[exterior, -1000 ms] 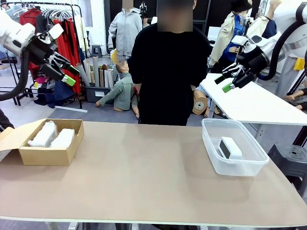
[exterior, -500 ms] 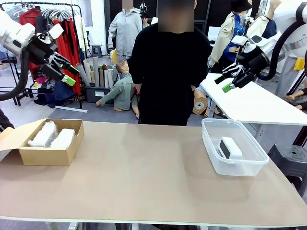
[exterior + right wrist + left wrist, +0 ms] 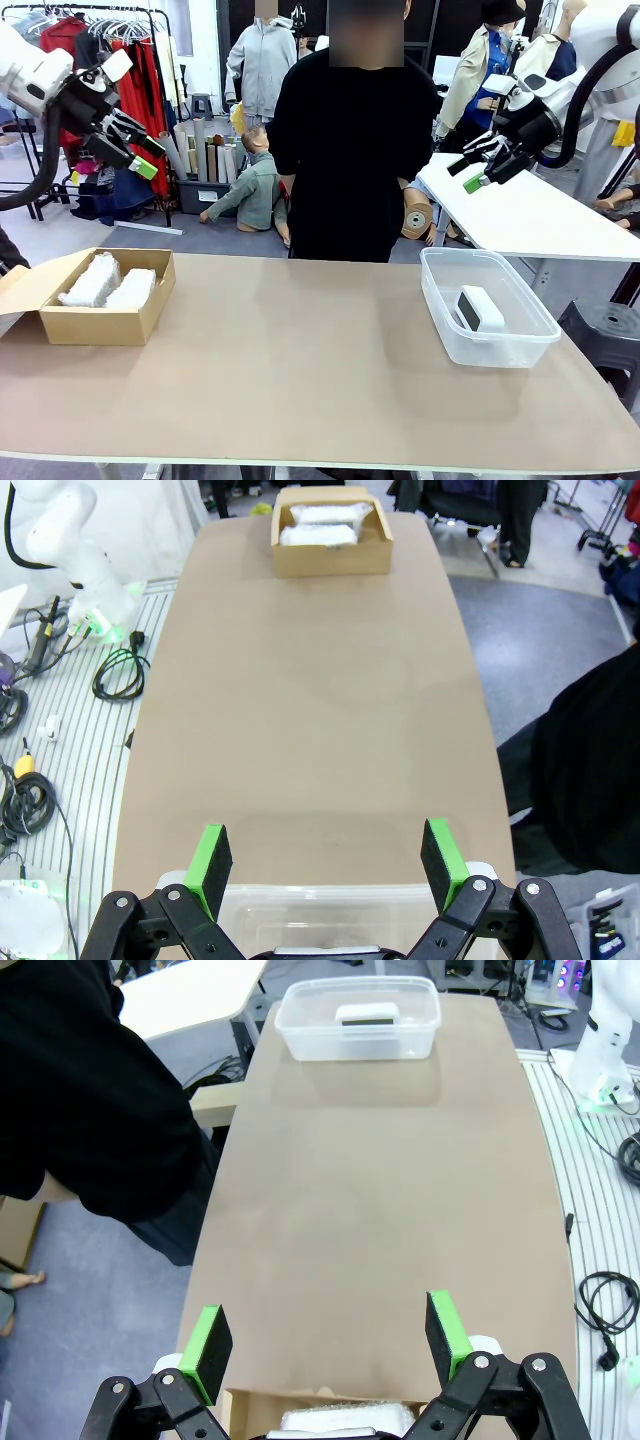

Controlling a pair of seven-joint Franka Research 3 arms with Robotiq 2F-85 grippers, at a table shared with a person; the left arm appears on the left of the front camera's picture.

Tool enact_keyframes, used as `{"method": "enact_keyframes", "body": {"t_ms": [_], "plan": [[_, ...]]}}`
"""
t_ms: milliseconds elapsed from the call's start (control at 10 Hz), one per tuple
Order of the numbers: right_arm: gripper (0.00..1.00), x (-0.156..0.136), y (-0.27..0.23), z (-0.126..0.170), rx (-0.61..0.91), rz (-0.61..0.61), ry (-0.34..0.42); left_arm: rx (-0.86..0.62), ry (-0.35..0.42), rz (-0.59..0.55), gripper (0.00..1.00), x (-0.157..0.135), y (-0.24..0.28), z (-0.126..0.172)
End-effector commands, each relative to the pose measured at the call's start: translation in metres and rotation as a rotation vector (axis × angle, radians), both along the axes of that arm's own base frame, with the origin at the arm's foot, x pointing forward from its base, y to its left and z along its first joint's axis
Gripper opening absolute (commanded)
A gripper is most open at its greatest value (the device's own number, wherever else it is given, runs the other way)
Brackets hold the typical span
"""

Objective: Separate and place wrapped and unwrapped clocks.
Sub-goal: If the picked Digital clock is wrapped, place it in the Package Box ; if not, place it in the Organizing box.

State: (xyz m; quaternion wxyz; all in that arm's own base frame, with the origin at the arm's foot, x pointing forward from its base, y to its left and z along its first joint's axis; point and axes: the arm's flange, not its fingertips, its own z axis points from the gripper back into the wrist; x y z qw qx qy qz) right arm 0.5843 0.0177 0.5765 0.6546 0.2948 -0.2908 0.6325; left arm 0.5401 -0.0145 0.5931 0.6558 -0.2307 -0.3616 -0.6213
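Observation:
Two wrapped clocks (image 3: 108, 283), white crinkly bundles, lie side by side in the cardboard box (image 3: 95, 325) at the table's left. The far end of the right wrist view also takes in the wrapped clocks (image 3: 324, 524) and their box (image 3: 332, 558). The unwrapped clock (image 3: 479, 308), white with a dark screen, lies in the clear plastic tub (image 3: 490, 345) at the right; the clock (image 3: 367, 1014) and tub (image 3: 358, 1042) also appear in the left wrist view. High above the box hangs my left gripper (image 3: 146, 157), open and empty. My right gripper (image 3: 465, 173) is raised above the tub, open and empty.
A person in black (image 3: 350, 140) stands at the table's far edge, between box and tub. The brown tabletop (image 3: 300, 360) stretches bare between the two containers. A white table (image 3: 530, 215) stands behind at right, a clothes rack (image 3: 120, 60) behind at left.

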Motion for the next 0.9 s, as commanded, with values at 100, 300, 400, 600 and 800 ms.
{"method": "enact_keyframes", "body": {"t_ms": [100, 300, 400, 600, 800], "plan": [[1.0, -0.0015, -0.0002, 0.0015, -0.001, 0.002, -0.001, 0.002, -0.003, 0.0, 1.0, -0.0011, 0.0, 0.0012], [1.0, -0.0015, -0.0002, 0.0015, -0.001, 0.002, -0.001, 0.002, -0.003, 0.0, 1.0, -0.0011, 0.0, 0.0012], [1.0, -0.0015, -0.0002, 0.0015, -0.001, 0.002, -0.001, 0.002, -0.003, 0.0, 1.0, -0.0011, 0.0, 0.0012], [1.0, -0.0015, -0.0002, 0.0015, -0.001, 0.002, -0.001, 0.002, -0.003, 0.0, 1.0, -0.0011, 0.0, 0.0012], [1.0, -0.0015, -0.0002, 0.0015, -0.001, 0.002, -0.001, 0.002, -0.003, 0.0, 1.0, -0.0011, 0.0, 0.0012]]}}
